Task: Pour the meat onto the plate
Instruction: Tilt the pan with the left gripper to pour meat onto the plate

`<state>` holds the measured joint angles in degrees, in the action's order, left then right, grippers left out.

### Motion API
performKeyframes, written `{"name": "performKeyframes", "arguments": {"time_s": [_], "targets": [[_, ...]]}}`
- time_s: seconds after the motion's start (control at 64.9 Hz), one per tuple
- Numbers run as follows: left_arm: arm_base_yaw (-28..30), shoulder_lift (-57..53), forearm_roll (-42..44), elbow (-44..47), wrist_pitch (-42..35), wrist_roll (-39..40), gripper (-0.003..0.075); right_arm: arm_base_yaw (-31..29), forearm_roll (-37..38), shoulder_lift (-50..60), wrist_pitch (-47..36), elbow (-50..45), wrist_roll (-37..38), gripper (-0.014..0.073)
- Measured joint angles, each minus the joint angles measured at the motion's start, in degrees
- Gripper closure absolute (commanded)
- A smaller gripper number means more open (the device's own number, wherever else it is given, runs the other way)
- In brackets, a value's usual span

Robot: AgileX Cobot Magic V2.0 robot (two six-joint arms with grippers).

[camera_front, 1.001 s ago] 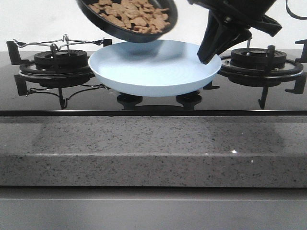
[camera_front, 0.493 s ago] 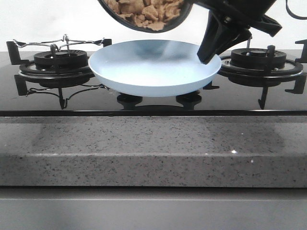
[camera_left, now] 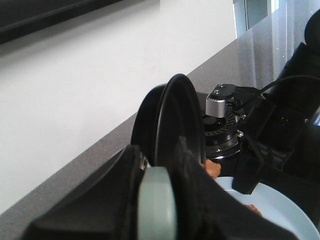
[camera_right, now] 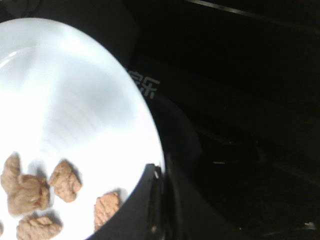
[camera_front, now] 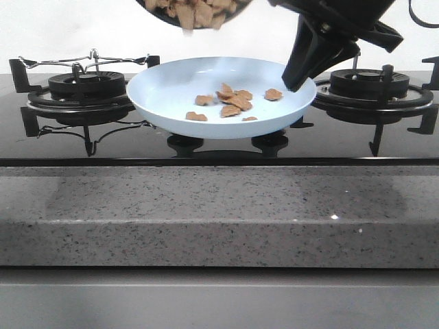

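Observation:
The pale blue plate [camera_front: 171,92] sits between the two burners, with several meat chunks [camera_front: 233,101] lying on it. The black frying pan [camera_front: 195,8] is tipped steeply above it at the top edge of the front view, with more meat still inside. In the left wrist view my left gripper [camera_left: 159,180] is shut on the pan's pale green handle [camera_left: 157,210], and the pan [camera_left: 172,120] stands on edge. My right gripper [camera_front: 300,77] is shut on the plate's right rim. The right wrist view shows its fingers [camera_right: 150,210] pinching the rim of the plate [camera_right: 75,90], beside meat [camera_right: 65,181].
A left burner grate [camera_front: 86,89] carries a thin wire stand [camera_front: 82,60]. The right burner grate [camera_front: 374,92] lies behind my right arm. Two stove knobs [camera_front: 185,142] sit under the plate's front. A speckled granite counter edge [camera_front: 219,212] runs across the front.
The pan has tipped further and risen mostly out of the top of the view. Several meat chunks have fallen onto the plate, which was empty before. The right gripper has not moved.

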<state>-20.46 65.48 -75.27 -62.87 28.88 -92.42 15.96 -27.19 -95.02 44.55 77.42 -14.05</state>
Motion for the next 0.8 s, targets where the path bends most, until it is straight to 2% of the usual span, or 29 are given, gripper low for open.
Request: {"name": "performKeyframes", "arguments": {"time_s": [0.154, 0.385, 0.693, 0.801], "targets": [[0.0, -1.0, 0.1, 0.0, 0.7, -4.4, 0.0741, 0.0, 0.0, 0.0, 0.0, 0.0, 0.0, 0.0663], [0.0, -1.2, 0.1, 0.0, 3.1, -5.9, 0.0741, 0.0, 0.0, 0.0, 0.1, 0.0, 0.0, 0.0663], [0.0, -1.2, 0.2, 0.0, 3.6, -6.4, 0.0741, 0.0, 0.0, 0.0, 0.1, 0.0, 0.0, 0.0663], [0.0, -1.2, 0.2, 0.0, 2.1, -3.0, 0.0741, 0.0, 0.0, 0.0, 0.1, 0.0, 0.0, 0.0663]]}}
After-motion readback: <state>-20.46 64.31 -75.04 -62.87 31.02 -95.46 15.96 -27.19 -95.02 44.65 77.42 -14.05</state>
